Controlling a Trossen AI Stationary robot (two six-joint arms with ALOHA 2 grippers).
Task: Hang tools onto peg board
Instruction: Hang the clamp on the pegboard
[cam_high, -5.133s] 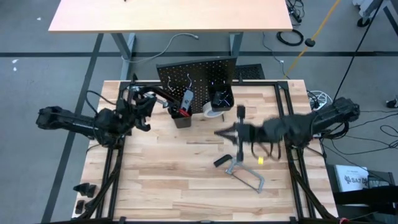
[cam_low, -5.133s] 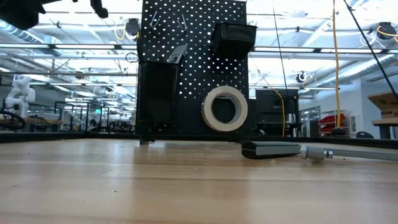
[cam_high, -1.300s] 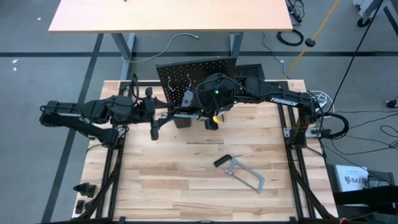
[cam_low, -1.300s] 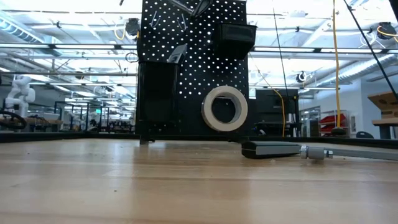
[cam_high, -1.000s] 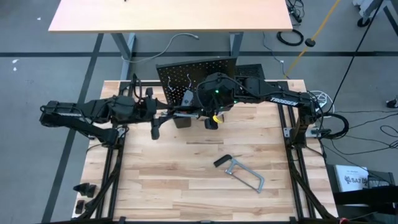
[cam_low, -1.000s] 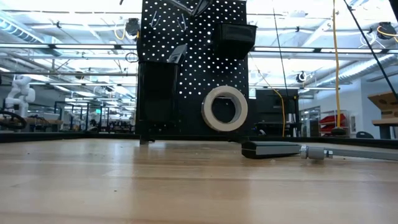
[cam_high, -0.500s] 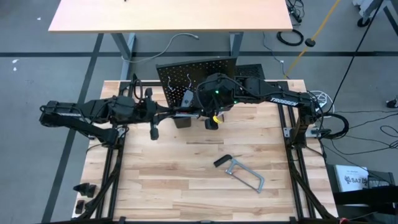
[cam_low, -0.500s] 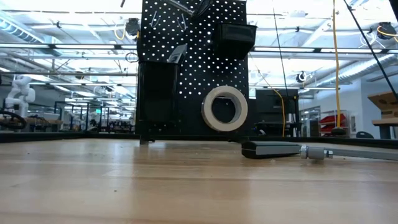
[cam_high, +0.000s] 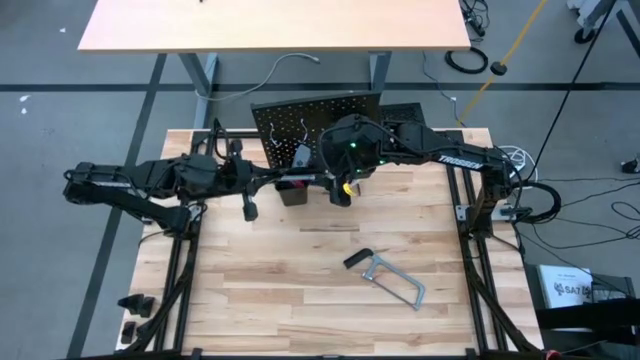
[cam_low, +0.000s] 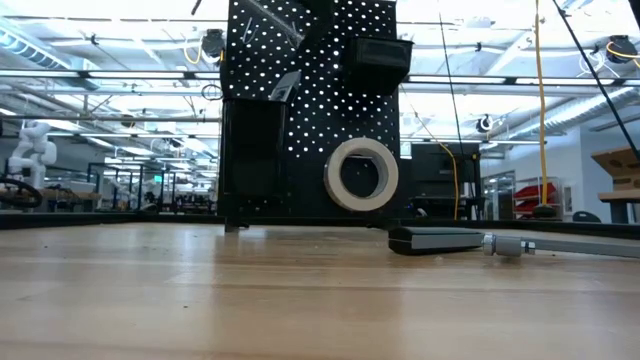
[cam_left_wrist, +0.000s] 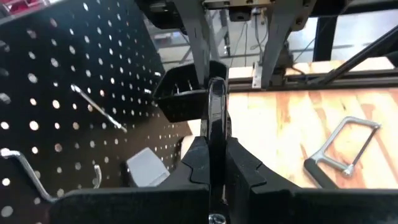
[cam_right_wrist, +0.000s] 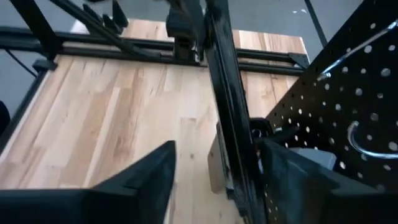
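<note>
My left claw (cam_left_wrist: 211, 163) is clamped on the black bar (cam_left_wrist: 216, 118) of the bar clamp, held level just before the peg board (cam_high: 300, 115), my right claw (cam_right_wrist: 214, 168) spread around it ungripping; I judge it stiff, heavy, end-weighted, best gripped mid-bar.
</note>
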